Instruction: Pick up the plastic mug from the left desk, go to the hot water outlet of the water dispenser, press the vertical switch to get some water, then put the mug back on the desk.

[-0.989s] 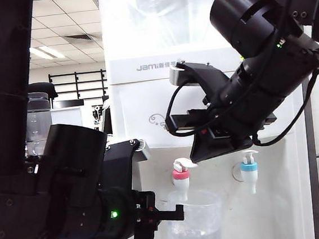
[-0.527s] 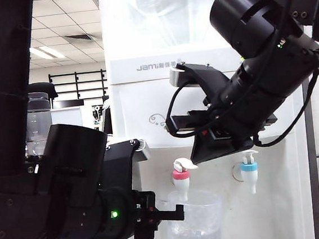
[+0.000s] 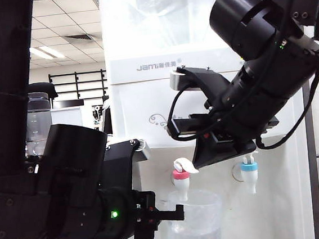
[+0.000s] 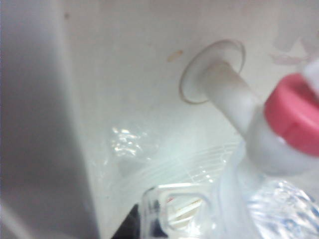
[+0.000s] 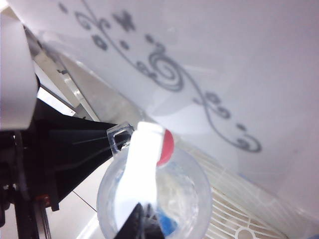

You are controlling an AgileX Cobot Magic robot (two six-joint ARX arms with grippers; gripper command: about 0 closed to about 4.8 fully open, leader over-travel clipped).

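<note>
1. Right now the left gripper (image 3: 177, 212) is clamped on the handle of the plastic mug (image 3: 194, 220), holding it up at the front of the water dispenser (image 3: 146, 98).
2. And the mug's open mouth sits directly under the hot water outlet (image 3: 181, 179), the tap with the red collar, rim just beneath the spout.
3. Up above, the right gripper (image 3: 200, 159) is closed and empty, its tip down on the vertical switch (image 3: 185, 165) of that red tap.
4. Beside it, the blue-collared tap (image 3: 248, 170) hangs untouched.
5. Through the right wrist camera, the white lever lies across the mug's round rim.
</note>
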